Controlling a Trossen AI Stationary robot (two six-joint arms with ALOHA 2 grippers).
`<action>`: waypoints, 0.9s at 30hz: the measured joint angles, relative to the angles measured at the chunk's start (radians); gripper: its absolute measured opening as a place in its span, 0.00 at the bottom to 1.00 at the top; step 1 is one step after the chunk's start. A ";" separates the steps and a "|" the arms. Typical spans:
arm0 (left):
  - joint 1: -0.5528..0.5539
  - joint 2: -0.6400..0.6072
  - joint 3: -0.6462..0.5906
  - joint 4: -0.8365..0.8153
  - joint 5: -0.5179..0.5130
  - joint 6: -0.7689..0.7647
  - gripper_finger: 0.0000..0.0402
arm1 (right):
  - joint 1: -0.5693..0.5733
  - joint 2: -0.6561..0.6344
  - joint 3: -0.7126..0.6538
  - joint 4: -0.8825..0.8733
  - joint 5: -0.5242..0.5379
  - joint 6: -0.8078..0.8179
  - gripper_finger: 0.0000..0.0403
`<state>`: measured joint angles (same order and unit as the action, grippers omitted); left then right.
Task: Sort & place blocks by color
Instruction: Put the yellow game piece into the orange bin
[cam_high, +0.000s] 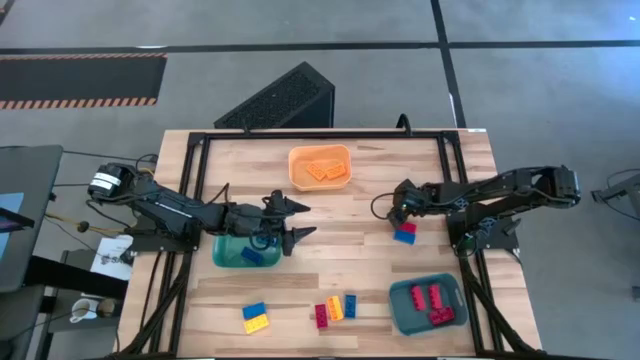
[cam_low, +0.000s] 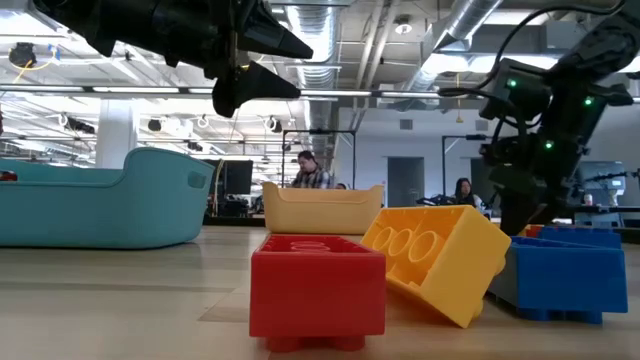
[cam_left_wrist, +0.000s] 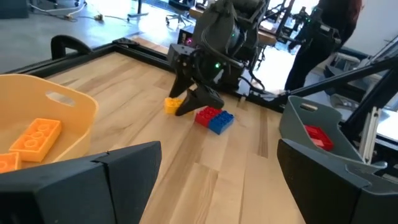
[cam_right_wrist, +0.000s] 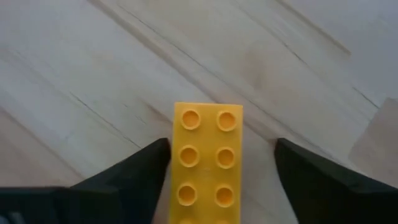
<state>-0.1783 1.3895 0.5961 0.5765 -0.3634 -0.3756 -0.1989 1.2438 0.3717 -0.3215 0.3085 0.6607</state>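
Yellow block (cam_right_wrist: 208, 163) fills the right wrist view closest to the lens, studs up, lying flat on the wooden table (cam_high: 340, 230) between the right gripper's (cam_high: 402, 213) 2 dark fingers (cam_right_wrist: 134, 171). Its long axis runs straight along the gripper's reach, so the fingers straddle its 2 long sides. Gaps show on both sides; the jaws stand apart and hold nothing yet. My judgement: the coming move is a squeeze across the block's short width, then a lift toward the orange bin (cam_high: 320, 166) at the table's far middle, which already holds orange-yellow pieces.

In the left wrist view that same block sits just beside the gripper's tip, with a red and blue pair (cam_left_wrist: 215, 119) touching each other just next to it. The right arm is clearly the nearer one.

Farther out, the teal bin (cam_high: 427, 305) at near right holds red blocks (cam_high: 432, 300). A second teal bin (cam_high: 238, 252) at left holds a blue block (cam_high: 250, 256). Loose blocks (cam_high: 335, 309) wait along the near edge.

Left gripper (cam_high: 298, 222) hovers near the table's middle, beside that left bin, fingers spread wide and empty, well apart from the yellow block.
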 joint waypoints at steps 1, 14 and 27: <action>0.000 0.000 0.000 0.005 0.000 0.000 0.77 | 0.000 0.000 -0.001 0.007 -0.004 -0.005 0.71; 0.001 0.000 0.000 0.020 0.011 -0.015 0.77 | 0.000 -0.076 -0.008 0.043 0.023 -0.014 0.34; 0.003 0.000 0.001 0.021 -0.008 -0.028 0.77 | -0.024 -0.210 -0.004 0.640 -0.038 -0.169 0.36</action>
<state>-0.1749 1.3899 0.5968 0.5977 -0.3718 -0.4033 -0.2225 1.0338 0.3673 0.3183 0.2704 0.4922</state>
